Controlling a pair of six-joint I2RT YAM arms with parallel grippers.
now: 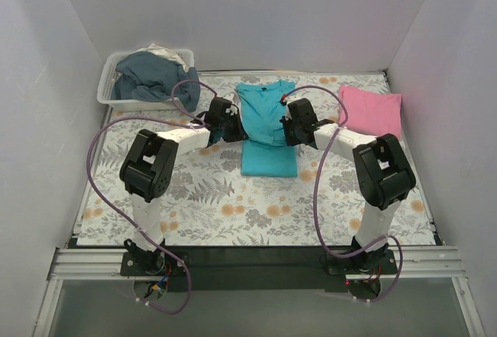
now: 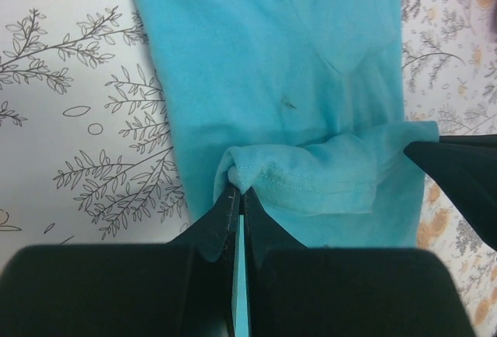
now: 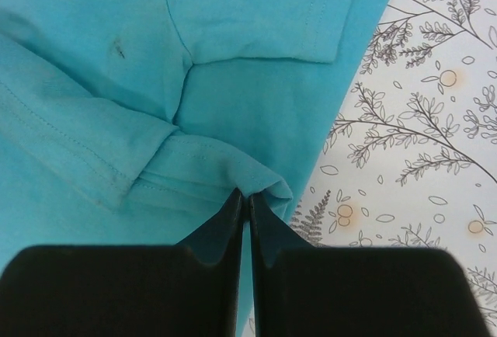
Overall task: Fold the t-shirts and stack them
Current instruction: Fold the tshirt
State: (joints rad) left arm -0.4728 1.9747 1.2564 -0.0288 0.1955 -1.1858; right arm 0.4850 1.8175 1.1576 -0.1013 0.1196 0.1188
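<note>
A turquoise t-shirt (image 1: 266, 131) lies lengthwise in the middle of the floral cloth, its near half a narrow strip. My left gripper (image 1: 231, 129) is shut on a bunched fold at the shirt's left edge; the wrist view shows turquoise t-shirt (image 2: 295, 81) fabric pinched at the left gripper (image 2: 240, 191) tips. My right gripper (image 1: 286, 129) is shut on the right edge, with turquoise t-shirt (image 3: 155, 57) cloth caught at the right gripper (image 3: 248, 195) tips. A folded pink t-shirt (image 1: 371, 109) rests at the back right.
A white plastic bin (image 1: 118, 100) holding dark blue-grey clothes stands at the back left. White walls close in the table on three sides. The floral tablecloth (image 1: 233, 205) runs to the black rail at the near edge.
</note>
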